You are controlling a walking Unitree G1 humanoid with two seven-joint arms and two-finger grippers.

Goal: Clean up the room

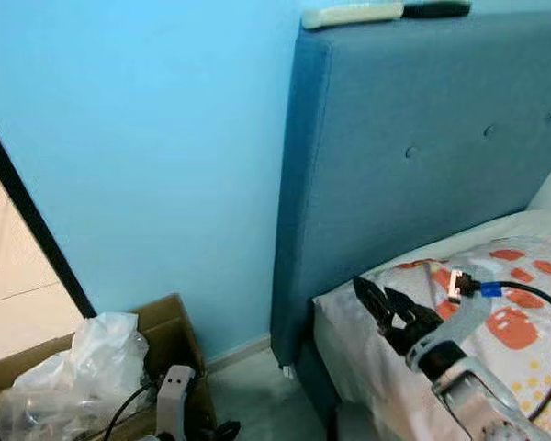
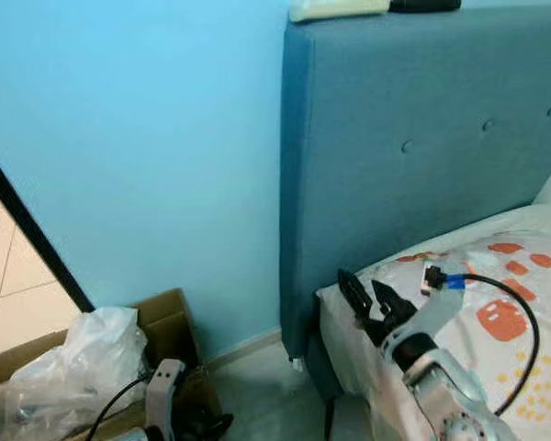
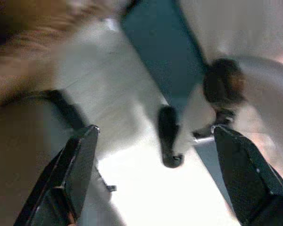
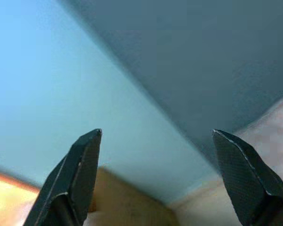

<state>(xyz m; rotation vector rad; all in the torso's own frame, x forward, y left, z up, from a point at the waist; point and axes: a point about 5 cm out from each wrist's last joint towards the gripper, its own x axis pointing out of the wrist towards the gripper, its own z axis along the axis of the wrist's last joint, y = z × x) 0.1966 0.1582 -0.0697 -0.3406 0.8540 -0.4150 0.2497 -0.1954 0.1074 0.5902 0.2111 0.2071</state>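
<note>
Here the right silver arm is reaching up from the lower right, bent over the corner of the bed, and its right gripper (image 1: pixel 386 303) is hanging above the edge of the white bedsheet printed with orange patches and yellow dots (image 1: pixel 519 317). Its two black fingers (image 4: pixel 75 174) are standing spread wide apart with nothing between them, pointing toward the pale blue wall (image 1: pixel 147 147) and the blue upholstered buttoned headboard (image 1: pixel 422 156). A black cable with a blue tag (image 1: pixel 533 303) is looping along that arm's forearm.

The left arm is hanging low at the bottom left, its pale wrist housing sitting just above the brown cardboard box (image 1: pixel 170 322). The left gripper (image 3: pixel 155 179) is also holding its fingers (image 3: pixel 78 165) far apart, empty, and aiming down at the light floor beside the dark blue bed base.

The cardboard box is standing open on the floor against the wall, near the bed's corner, and a crumpled clear plastic bag (image 1: pixel 83 372) is lying in it, filling much of its left part; the left arm's black cable is looping in front of the box. What else is in it I cannot tell.

On the top edge of the headboard a cream-coloured remote-like bar (image 1: pixel 349 13) is lying next to a black one (image 1: pixel 436 9). To the far left a black door frame (image 1: pixel 32 220) is bordering beige floor tiles (image 1: pixel 9 276).

The left wrist view, blurred, is showing the robot's own right arm and black gripper over the floor.
</note>
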